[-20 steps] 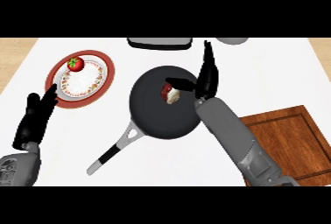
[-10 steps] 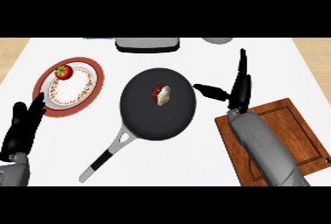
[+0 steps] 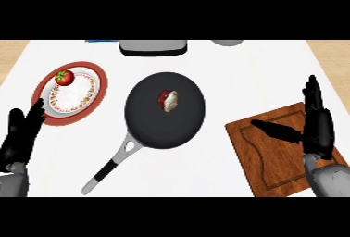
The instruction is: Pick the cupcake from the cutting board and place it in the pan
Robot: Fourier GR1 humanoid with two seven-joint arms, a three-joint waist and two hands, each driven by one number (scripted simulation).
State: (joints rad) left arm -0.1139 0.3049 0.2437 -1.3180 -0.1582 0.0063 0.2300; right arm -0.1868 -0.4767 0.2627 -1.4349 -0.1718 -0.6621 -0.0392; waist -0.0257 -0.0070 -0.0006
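Observation:
The cupcake (image 3: 169, 100) lies on its side inside the black pan (image 3: 147, 127), near the pan's far middle. The pan's grey and black handle points toward the lower left. A wooden cutting board (image 3: 266, 152) sits at the right with nothing on it. My right hand (image 3: 315, 127) is open above the board's right half, fingers straight up and thumb stretched left, holding nothing. At the lower left my left hand (image 3: 21, 136) rests open with its fingers up, beside the plate.
A red-rimmed plate (image 3: 71, 92) with a tomato (image 3: 64, 77) on it stands at the left. A grey appliance (image 3: 153, 46) and a grey round object (image 3: 227, 42) sit along the counter's far edge.
My right hand has drawn back from the pan to the right and now hovers over the cutting board. The cupcake stays in the pan. The left hand is unchanged.

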